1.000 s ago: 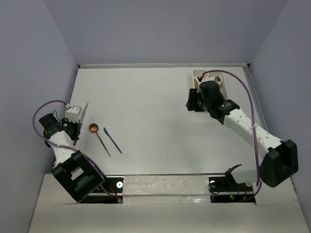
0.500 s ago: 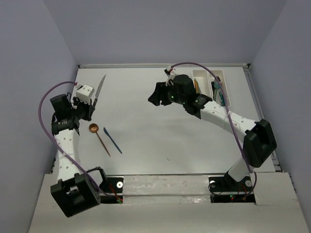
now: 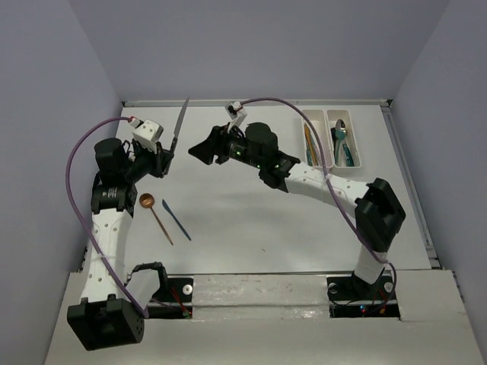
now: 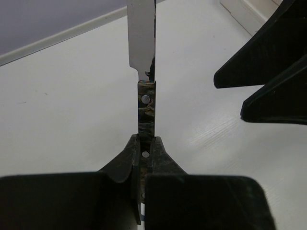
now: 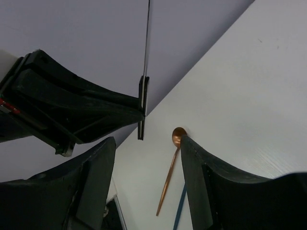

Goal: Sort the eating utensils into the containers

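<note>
While it's up off the counter (image 3: 251,220), knife (image 3: 176,131): blade up, far-left area.
left jaws: clamped on the handle butt.
right jaws: apart, near knife, no contact.
handling: prob light, stiff, slick steel; take bare mid-handle, not blade.
containers (image 3: 325,114): far right, side by side.

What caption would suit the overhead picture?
Left hand holds a knife out toward the open right hand above the white table.
</note>
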Motion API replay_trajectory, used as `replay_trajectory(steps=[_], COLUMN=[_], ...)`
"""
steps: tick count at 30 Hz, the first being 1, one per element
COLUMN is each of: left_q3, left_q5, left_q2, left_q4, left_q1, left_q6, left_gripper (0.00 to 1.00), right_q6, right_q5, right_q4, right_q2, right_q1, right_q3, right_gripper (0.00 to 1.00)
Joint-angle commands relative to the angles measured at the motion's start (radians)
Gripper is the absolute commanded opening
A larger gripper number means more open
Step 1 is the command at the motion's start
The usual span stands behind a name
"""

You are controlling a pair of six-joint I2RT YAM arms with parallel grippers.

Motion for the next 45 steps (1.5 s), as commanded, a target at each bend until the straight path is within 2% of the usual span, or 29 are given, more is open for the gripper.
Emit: replay_trajectory(steps=[1, 23, 38, 41, 45], left_q3=[0.034, -0.006, -0.021, -0.021, -0.024], left_q5=[0.006, -0.022, -0.029, -0.034, -0.035], left_q2=[-0.031, -0.053, -0.054, -0.053, -0.05], left_q4=[0.083, 0.109, 0.109, 0.109, 0.109], left_q1=[-0.013, -0.024, -0.025, -0.027, -0.028], left_q6=[-0.064, -0.061, -0.053, -0.053, -0.049], left_gripper=[0.0, 0.0, 0.0, 0.0, 0.0], right_q6=[0.056, 0.151, 0.209, 0.212, 0.225], right_q5=[0.019, 0.008, -0.018, -0.026, -0.036], right_q4=[0.178, 0.252, 0.235, 0.226, 0.227], right_q2=[0.039, 0.21, 0.31, 0.319, 0.334], right_q1=[0.035, 0.055, 0.055, 0.055, 0.055], right_q3=[0.052, 0.196, 0.308, 0.321, 0.33], right_gripper=[0.61, 0.55, 0.41, 0.35, 0.1])
